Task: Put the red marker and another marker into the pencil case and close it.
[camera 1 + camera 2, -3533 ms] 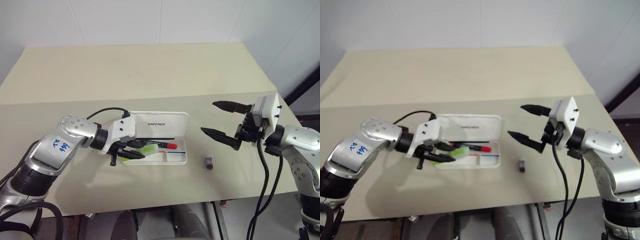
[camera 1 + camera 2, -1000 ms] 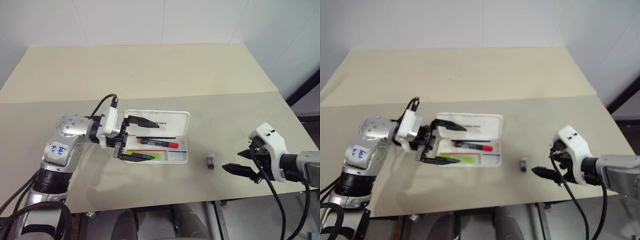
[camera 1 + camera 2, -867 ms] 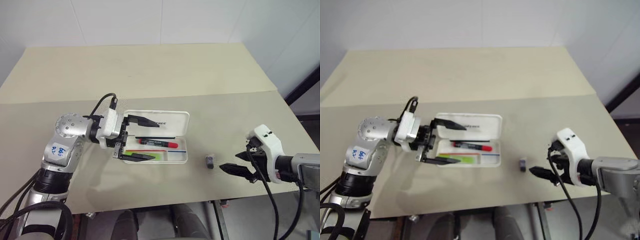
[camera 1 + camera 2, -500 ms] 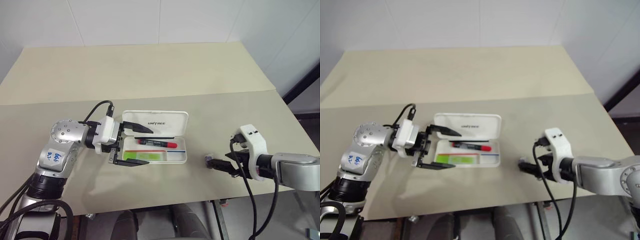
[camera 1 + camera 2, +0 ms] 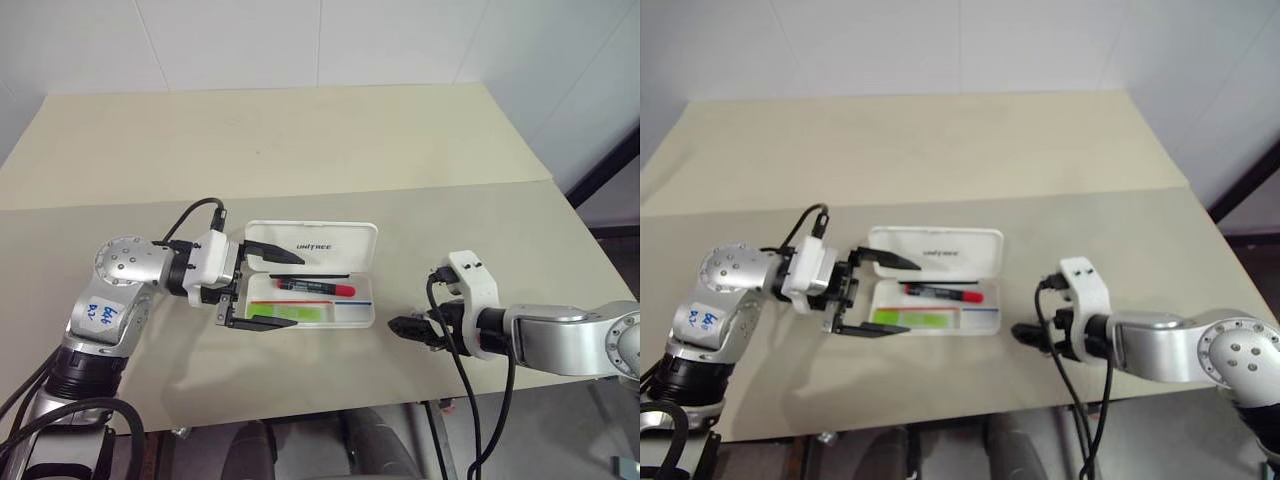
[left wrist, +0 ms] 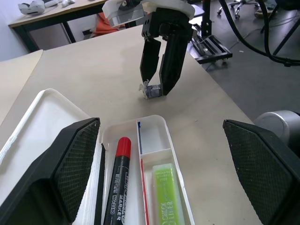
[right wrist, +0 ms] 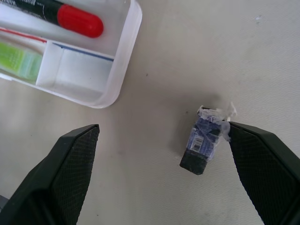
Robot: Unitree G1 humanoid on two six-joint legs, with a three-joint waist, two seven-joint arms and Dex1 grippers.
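the pencil case (image 5: pixel 340 312) is seen lying open on the beige table (image 5: pixel 300 150), its lid (image 5: pixel 330 245) folded back flat on the far side with "unitree" printed on it. the red marker (image 5: pixel 315 287) is laid lengthwise in the far compartment of the tray, its red cap toward the robot's right. another marker (image 5: pixel 285 313), the lime-green highlighter, is laid in the near compartment, parallel to the red marker and separated from it by a thin divider marked with a red-and-blue line. a small compartment at the right end of the tray is seen in the wrist views.

the left gripper (image 5: pixel 262 290) is held at the left end of the case, pointing toward the robot's right, with its two fingers spread wide: one finger is placed over the lid, the other along the near edge of the tray. nothing is held between them, and whether the fingertips touch the case cannot be told.

the right gripper (image 5: pixel 1028 335) is placed low over the table to the right of the case, pointing toward it. its fingers are spread wide, and a small dark grey object (image 7: pixel 202 146) with a torn white label is seen between them on the table, nearer one finger, ungripped. this object is set well apart from the case's right end.
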